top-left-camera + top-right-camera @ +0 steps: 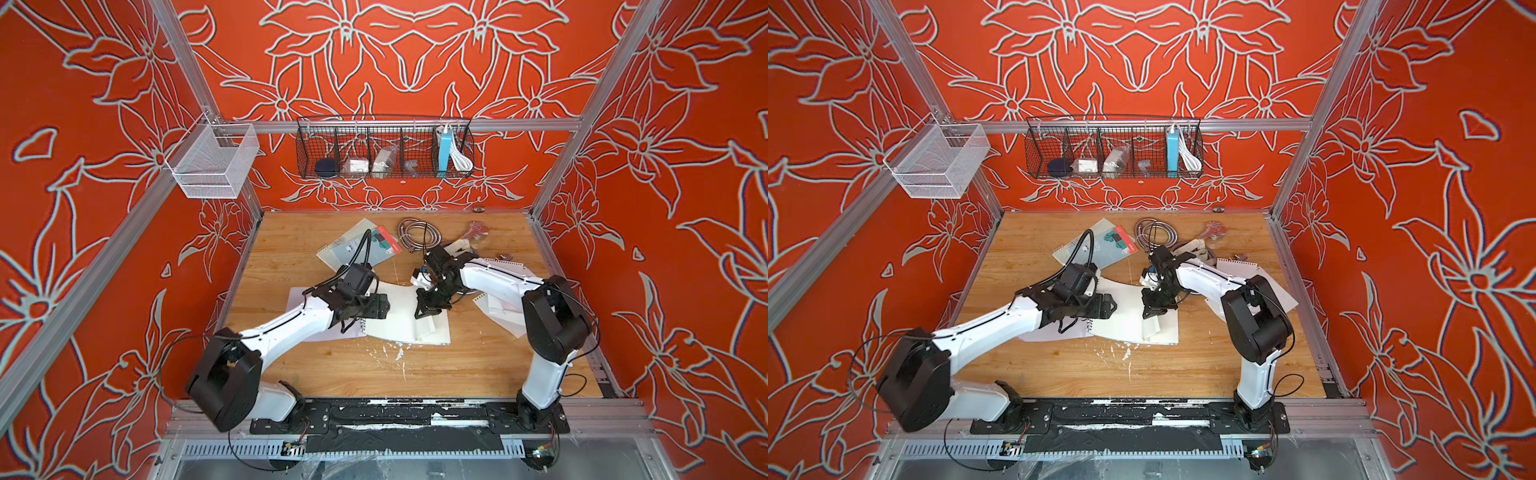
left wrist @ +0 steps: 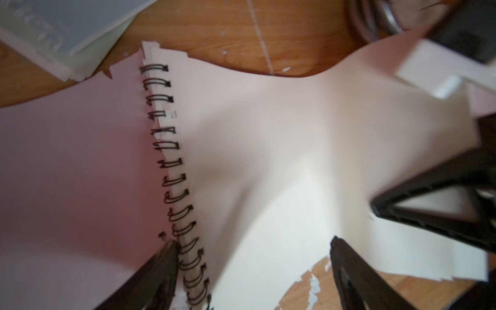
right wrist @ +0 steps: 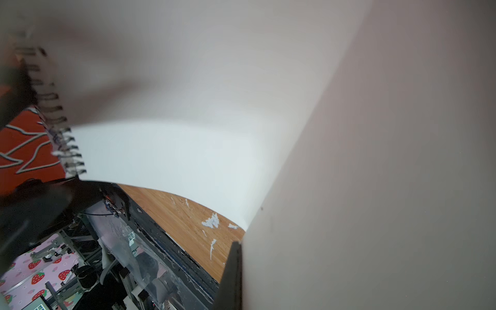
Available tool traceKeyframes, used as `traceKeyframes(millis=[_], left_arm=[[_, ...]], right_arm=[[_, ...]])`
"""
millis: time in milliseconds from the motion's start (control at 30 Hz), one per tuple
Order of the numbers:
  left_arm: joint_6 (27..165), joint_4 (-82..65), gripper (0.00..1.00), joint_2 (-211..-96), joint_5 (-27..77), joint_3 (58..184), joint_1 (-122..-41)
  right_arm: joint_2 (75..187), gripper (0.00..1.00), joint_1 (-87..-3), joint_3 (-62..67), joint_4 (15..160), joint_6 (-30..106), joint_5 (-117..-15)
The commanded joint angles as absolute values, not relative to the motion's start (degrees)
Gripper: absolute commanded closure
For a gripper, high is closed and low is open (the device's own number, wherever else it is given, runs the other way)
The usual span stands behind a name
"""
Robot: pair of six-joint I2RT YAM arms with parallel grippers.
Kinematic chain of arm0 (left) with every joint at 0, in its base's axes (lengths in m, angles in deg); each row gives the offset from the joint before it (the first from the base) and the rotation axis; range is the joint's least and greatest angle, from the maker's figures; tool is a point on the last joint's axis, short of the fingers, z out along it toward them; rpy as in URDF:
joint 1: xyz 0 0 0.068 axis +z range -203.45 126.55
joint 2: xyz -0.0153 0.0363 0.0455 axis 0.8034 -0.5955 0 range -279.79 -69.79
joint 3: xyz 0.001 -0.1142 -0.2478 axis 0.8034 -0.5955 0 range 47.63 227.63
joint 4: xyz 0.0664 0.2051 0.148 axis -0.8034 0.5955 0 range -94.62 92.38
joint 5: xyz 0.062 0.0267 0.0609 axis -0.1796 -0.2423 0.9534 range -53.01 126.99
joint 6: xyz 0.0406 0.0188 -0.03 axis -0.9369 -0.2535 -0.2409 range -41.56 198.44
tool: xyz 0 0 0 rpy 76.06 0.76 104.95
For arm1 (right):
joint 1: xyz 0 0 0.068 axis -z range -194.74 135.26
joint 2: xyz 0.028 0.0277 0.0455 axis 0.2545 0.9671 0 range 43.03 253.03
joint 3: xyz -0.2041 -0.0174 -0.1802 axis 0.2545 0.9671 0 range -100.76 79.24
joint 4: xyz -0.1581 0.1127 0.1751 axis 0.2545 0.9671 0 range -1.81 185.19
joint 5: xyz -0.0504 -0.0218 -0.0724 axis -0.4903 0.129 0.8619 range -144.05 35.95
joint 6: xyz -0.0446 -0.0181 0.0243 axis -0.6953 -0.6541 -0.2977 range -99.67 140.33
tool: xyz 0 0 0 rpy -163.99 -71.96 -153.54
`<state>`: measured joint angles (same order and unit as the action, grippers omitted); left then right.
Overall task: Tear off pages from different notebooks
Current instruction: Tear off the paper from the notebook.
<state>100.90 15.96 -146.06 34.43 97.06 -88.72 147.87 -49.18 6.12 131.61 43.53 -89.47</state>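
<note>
Now a page is being held at table centre.
It is being pinched by the closed right gripper; the notebook spiral is being straddled by the wide-spread left gripper.

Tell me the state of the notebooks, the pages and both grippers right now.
Middle notebook, lying open.
Top page, lifted and bowed, attached at the spiral.
Right gripper, shut on the top page.
Left gripper, open, over the spiral.
Back notebooks, closed, overlapping.
Loose pages, torn off, piled.
</note>
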Motion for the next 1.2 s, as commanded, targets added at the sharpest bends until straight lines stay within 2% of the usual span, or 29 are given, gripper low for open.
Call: traceKeyframes(millis=[0, 233, 467, 633, 767, 1000, 1100, 1167], left_arm=[[93.5, 18.1, 0.16, -144.2, 36.0, 97.6, -93.5], [86.2, 18.4, 0.08, -145.4, 37.4, 97.6, -100.8], [85.3, 14.2, 0.06, -147.9, 35.7, 98.3, -101.9], [86.5, 9.5, 0.12, -147.8, 34.3, 98.0, -101.9], [87.3, 7.6, 0.16, -148.6, 28.8, 98.4, -101.8], [89.0, 5.3, 0.16, -151.9, 24.7, 98.9, -101.8], [89.7, 4.8, 0.2, -153.8, 24.8, 99.9, -101.8], [90.4, 4.1, 0.27, -154.6, 25.7, 100.1, -101.8]], right_arm=[[149.1, 1.0, -49.0, 4.5, 128.8, 46.8, -92.3], [151.2, 1.0, -48.3, 3.3, 127.7, 50.8, -94.6], [150.6, 1.0, -47.7, 3.0, 128.1, 50.5, -95.7], [150.4, 1.0, -47.7, 3.0, 128.8, 49.4, -96.2], [150.4, 1.0, -47.6, 2.7, 129.3, 48.6, -96.4], [149.8, 1.0, -47.6, 2.1, 130.8, 46.8, -96.1], [149.3, 1.0, -47.7, 1.8, 131.7, 45.9, -96.1], [149.2, 1.0, -47.7, 1.5, 132.5, 45.2, -95.9]])
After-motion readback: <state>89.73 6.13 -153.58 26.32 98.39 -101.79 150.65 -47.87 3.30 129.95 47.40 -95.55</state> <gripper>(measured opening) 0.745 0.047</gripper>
